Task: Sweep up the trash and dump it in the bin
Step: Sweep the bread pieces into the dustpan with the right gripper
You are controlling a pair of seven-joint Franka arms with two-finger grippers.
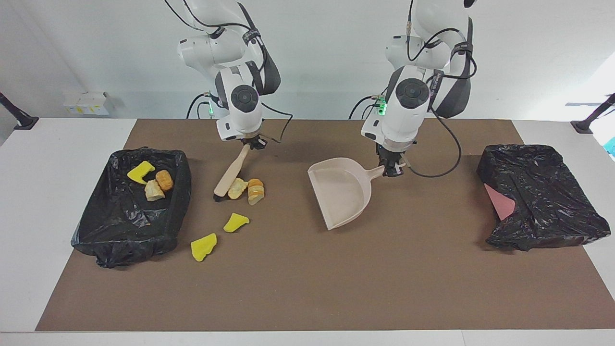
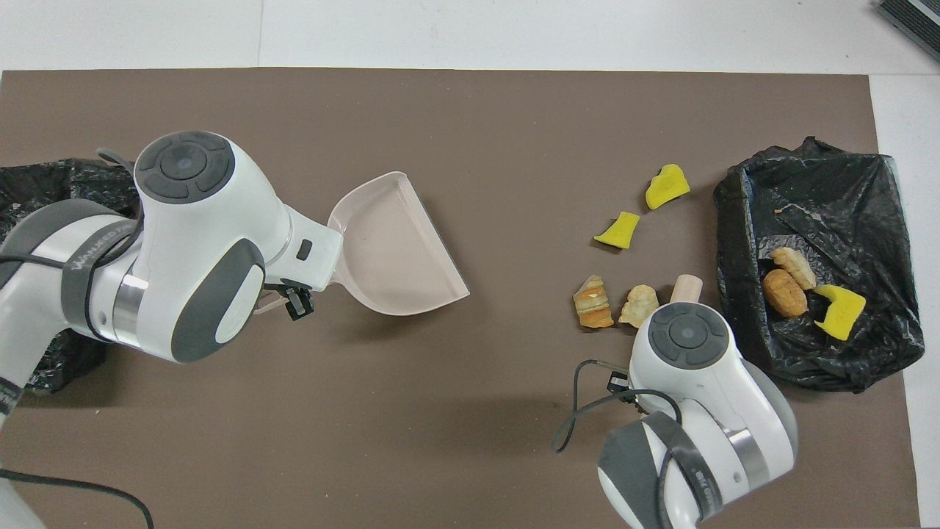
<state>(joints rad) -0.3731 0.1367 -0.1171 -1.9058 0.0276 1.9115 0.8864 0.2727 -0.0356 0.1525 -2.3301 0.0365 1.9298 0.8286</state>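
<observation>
Black-lined bin (image 1: 96, 240), four scraps (image 1: 238, 188) beside brush (image 1: 232, 171), dustpan (image 1: 342, 192)

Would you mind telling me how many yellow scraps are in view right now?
3. One yellow scrap in the bin lies in the black-lined bin; two lie on the mat beside it, the nearer yellow scrap and the farther yellow scrap. None looks hidden.

Two glossy white arms with dark grey joint bands and round grey end caps, loose black cables looped along each — small black grippers, green lights at the bases
</observation>
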